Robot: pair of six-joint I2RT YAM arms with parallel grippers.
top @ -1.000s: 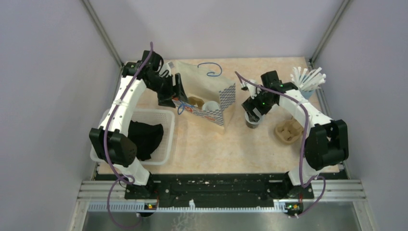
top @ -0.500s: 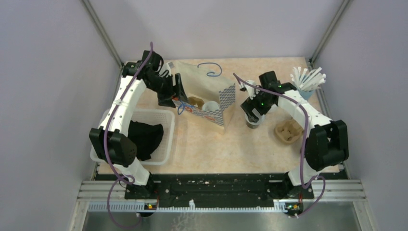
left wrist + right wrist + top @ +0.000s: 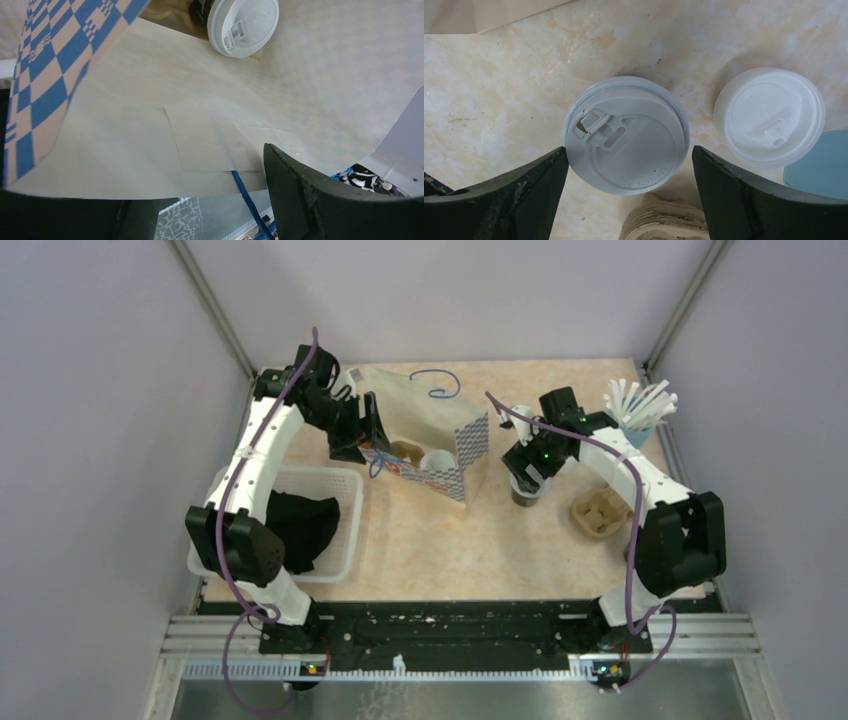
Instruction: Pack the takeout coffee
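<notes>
Left gripper (image 3: 220,170): fingers apart at the paper bag's (image 3: 400,395) mouth, with the bag wall draped over one finger.
Right gripper (image 3: 630,155): spread, one finger close on each side of the table coffee cup (image 3: 626,135); contact unclear.
Bagged coffee cup (image 3: 243,22): deep inside the bag, lid cut off at the frame edge.
Room: bare table (image 3: 430,550) lies between bag and cup. A loose lid (image 3: 770,116) sits just beside the cup, and a cardboard carrier (image 3: 597,515) is near.
Hidden: one left fingertip is behind paper.

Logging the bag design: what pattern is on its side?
Blue and tan checks on the bag, left wrist view.
</notes>
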